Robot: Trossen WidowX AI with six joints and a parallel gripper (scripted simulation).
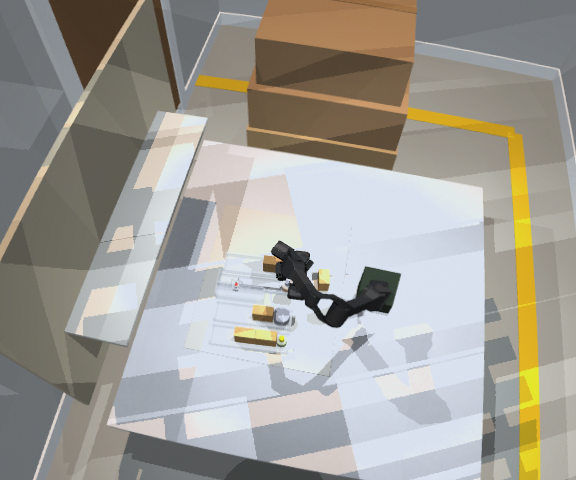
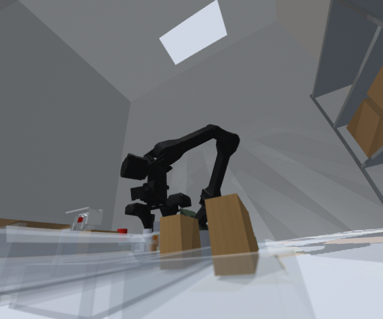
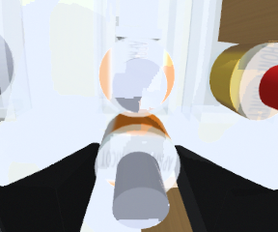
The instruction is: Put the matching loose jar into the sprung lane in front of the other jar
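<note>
From above, a pale tabletop [image 1: 407, 232] is crossed by slanting bands of shadow; brown boxes [image 1: 329, 87] are stacked beyond it, and yellow tape [image 1: 523, 222] is laid along the floor.

In the exterior view, grey walls [image 2: 57, 119] are topped by a bright skylight [image 2: 195, 32], and cartons [image 2: 374, 127] are carried by a rack [image 2: 348, 144] at the right.

In the wrist view, the orange-and-white jar [image 3: 136, 150] is gripped in the partly open claw [image 1: 284, 289] [image 2: 148, 222] [image 3: 137, 151], just in front of the matching jar [image 3: 105, 74] in the clear lane [image 3: 178, 63].
</note>
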